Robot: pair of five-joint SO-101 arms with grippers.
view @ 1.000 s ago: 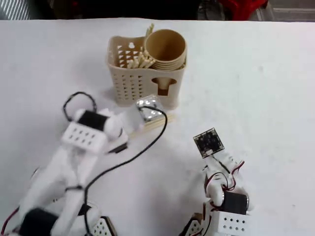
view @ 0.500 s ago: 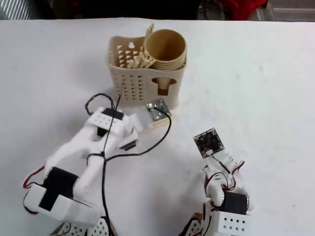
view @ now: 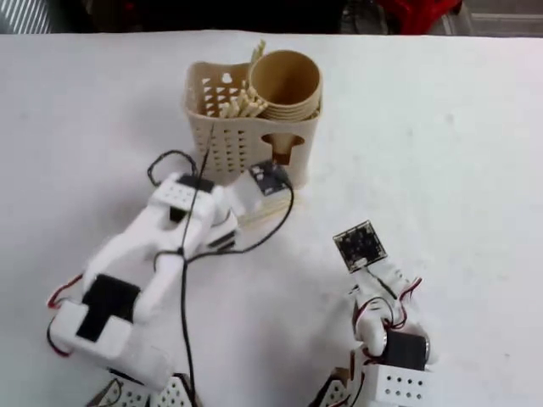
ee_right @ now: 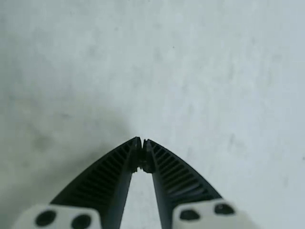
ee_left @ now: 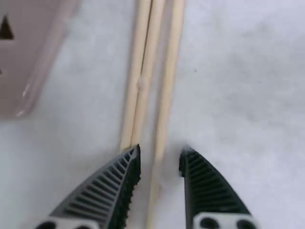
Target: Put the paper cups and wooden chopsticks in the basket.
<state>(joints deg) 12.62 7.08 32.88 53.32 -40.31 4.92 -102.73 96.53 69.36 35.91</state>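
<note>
Counted on the white bench (ee_left: 238, 71): three pale wooden chopsticks (ee_left: 151, 71), side by side, near one beige perforated plastic basket (view: 229, 148). Left end effector (ee_left: 159, 155) released, straddling one stick. Right end effector (ee_right: 143, 148) clenched, tips touching.

A white table (view: 458, 136) stretches across the high view, its surface faintly mottled with grey smudges. Beyond its far edge runs a dark strip of room (view: 212, 15). A red object (view: 420, 13) sits in that strip near one corner, and a pale ribbed panel (view: 21, 15) at the opposite corner.
</note>
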